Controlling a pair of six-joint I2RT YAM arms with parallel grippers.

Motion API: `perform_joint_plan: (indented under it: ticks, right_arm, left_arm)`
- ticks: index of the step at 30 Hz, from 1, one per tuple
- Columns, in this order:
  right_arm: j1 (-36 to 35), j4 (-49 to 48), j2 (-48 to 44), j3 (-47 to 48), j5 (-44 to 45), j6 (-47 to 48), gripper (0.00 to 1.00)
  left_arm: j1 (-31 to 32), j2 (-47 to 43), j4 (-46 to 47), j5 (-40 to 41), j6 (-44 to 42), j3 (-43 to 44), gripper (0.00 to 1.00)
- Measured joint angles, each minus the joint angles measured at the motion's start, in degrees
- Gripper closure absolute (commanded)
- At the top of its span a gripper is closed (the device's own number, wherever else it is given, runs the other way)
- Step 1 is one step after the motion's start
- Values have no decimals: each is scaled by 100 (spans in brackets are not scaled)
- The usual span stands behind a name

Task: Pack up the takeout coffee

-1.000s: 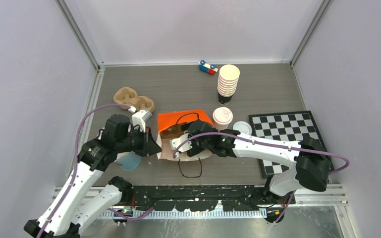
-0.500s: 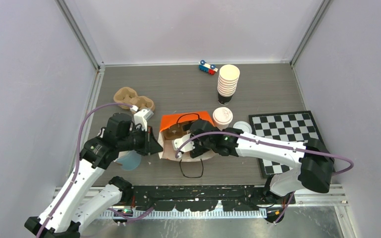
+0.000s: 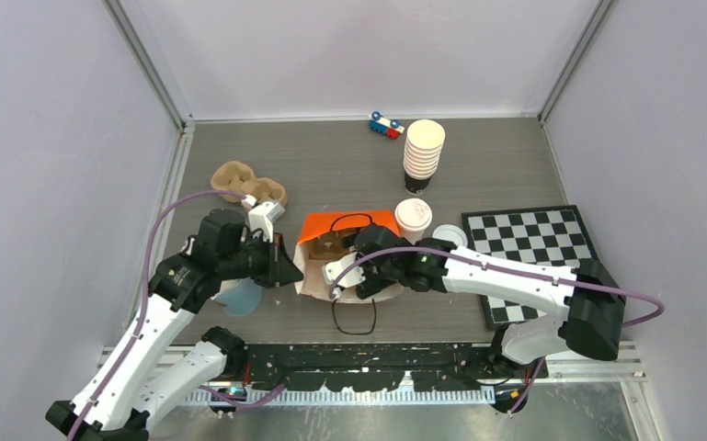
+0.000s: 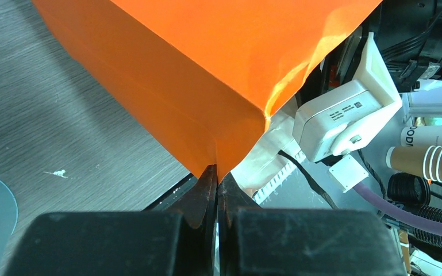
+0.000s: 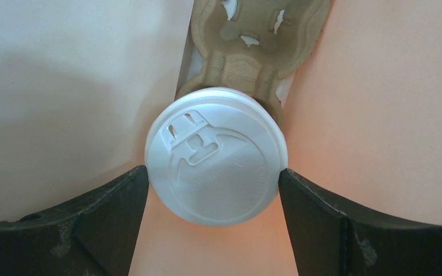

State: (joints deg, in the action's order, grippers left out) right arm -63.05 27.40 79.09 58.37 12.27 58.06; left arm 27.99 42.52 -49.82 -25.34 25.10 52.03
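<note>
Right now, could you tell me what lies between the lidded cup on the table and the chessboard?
A loose white lid lies flat there, beside the chessboard; top view.

Bright, even overhead light; faint, soft shadows on the surface [image 3: 331,165]. Mild sheen across the orange bag [image 4: 195,63]. Warm orange cast around the lid [image 5: 215,155] inside the bag. Dark, slightly blurred close-up of the left gripper [image 4: 216,172].

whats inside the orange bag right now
A lidded takeout coffee cup sits in a brown pulp carrier inside the orange bag, between the fingers of the right gripper. The cup's body and the bag's bottom are hidden beneath the lid and carrier.
</note>
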Motion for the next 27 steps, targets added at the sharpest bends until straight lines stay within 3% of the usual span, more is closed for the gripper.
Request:
perform_joint_plan:
  ticks: [13, 27]
  right_arm:
    - [-98, 428, -122, 122, 9, -323, 10]
    - [-264, 831, -160, 627, -107, -678, 24]
  left_arm:
    - [0, 103, 31, 2, 7, 15, 100]
    - [0, 177, 28, 11, 46, 61, 100]
